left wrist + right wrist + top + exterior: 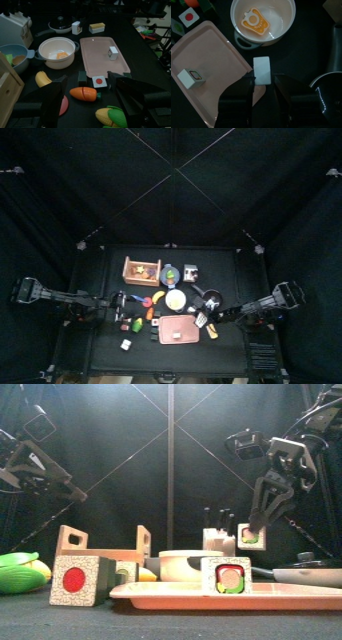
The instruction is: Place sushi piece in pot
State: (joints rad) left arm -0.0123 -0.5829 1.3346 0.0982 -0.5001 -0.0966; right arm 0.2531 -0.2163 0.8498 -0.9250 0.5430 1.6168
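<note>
While my right gripper (250, 536) hangs above the table, its jaws are clamped on a sushi piece (250, 536). The front view shows the green and red filling between the jaw tips, clear of everything below. In my right wrist view the same piece shows as a white block (262, 71) pinched at the jaw tips.

The pot (330, 97) lies just beside that gripper in the right wrist view, its thin grey rim curving at the edge of the picture, so the held piece is near the rim but not over the opening. From the front the pot (313, 568) sits low at the right end of the table, below the gripper and a little to its right. From above it (211, 299) is right of the tray, with the right arm reaching in beside it.

Under the jaws on the other side lies the pink tray (204, 65), with a second sushi piece (192, 78) on it. Beyond the tray stands the white pan (263, 22) with a yellow egg piece (253, 21) inside.

My left gripper (95, 90) rests at the left side with its jaws spread and nothing in them, and a red-centred sushi piece (99, 81) lies on the table well beyond the jaws, apart from them.
</note>
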